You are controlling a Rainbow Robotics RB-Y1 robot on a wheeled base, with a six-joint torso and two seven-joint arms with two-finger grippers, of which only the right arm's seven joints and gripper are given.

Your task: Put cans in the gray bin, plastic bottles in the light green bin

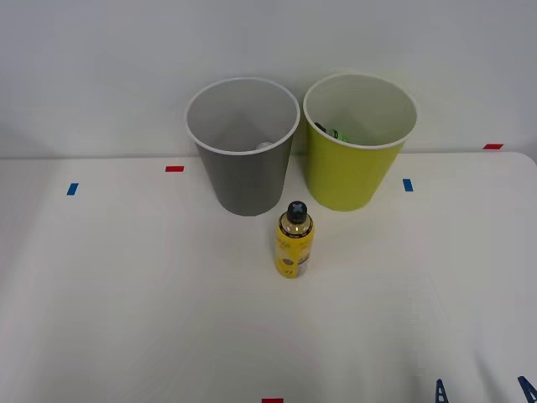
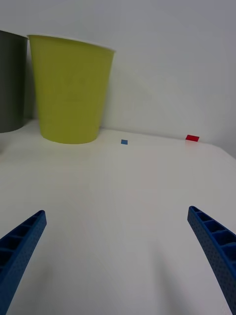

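Front view: yellow bottle [image 1: 294, 241] upright before both bins, well apart from right gripper [image 1: 482, 391]; fingers [image 2: 19, 246] spread wide, empty.

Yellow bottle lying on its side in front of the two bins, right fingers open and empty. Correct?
Not quite. The front view shows the yellow bottle standing upright, cap up, in front of the gray bin and light green bin. The right gripper is open and empty.

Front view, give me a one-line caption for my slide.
Yellow bottle stands upright on the white table in front of the gray bin and green bin; open claw at lower right.
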